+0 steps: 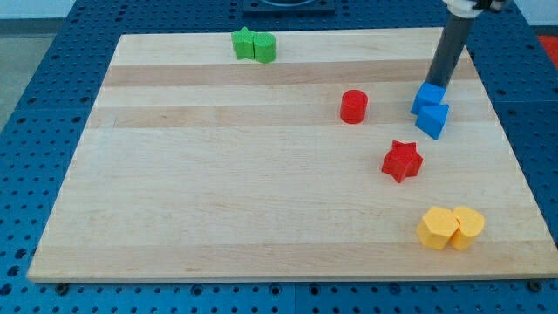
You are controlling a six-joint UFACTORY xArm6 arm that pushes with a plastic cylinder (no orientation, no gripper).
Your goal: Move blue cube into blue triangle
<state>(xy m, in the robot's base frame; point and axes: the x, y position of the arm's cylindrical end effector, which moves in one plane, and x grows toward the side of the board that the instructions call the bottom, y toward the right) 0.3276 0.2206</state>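
At the right of the frame our blue cube (427, 96) sits touching the blue triangle (433, 119) just below it, and my tip (434, 85) rests against the cube's upper edge; this tool is a bare rod with nothing to open or close, and its top is cut off by the frame. Outward on the counter (218, 192) lie a red cylinder (353, 106), a red star (402, 160), two touching yellow blocks (450, 228) at lower right and two touching green blocks (254, 44) at the top, their shapes hard to make out.

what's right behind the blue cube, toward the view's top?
My tip stands right behind the blue cube, on its top-side edge; the blue triangle touches its opposite side. The cube's rear face and the exact contact spot are covered from view.
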